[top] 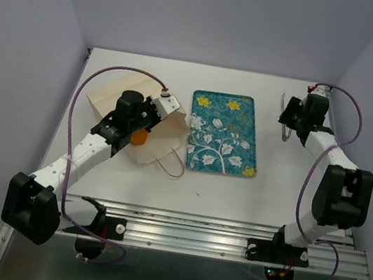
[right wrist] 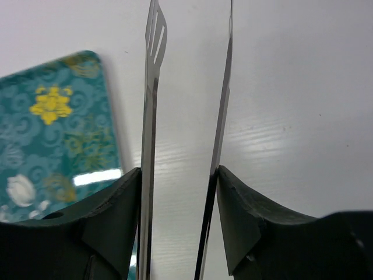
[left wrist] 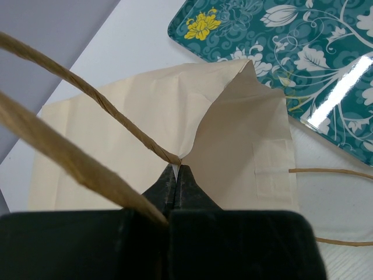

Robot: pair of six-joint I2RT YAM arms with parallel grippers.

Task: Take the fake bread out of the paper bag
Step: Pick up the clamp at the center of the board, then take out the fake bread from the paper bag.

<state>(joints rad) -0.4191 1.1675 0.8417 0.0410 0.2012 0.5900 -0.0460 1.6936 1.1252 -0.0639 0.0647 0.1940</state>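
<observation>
The pale beige paper bag lies on its side left of the tray, mouth towards the tray. My left gripper is shut on the bag's upper rim where a string handle attaches, holding the mouth open. One glossy orange fake bread peeks out beside my left arm at the bag; the other breads are hidden. In the left wrist view the bag's inside shows no bread. My right gripper is at the far right, part open around metal tongs, one finger outside each tong arm.
The teal floral tray lies at the table's middle, also in the left wrist view and the right wrist view. A loose bag handle loops on the table towards the front. Walls close in left, right and back.
</observation>
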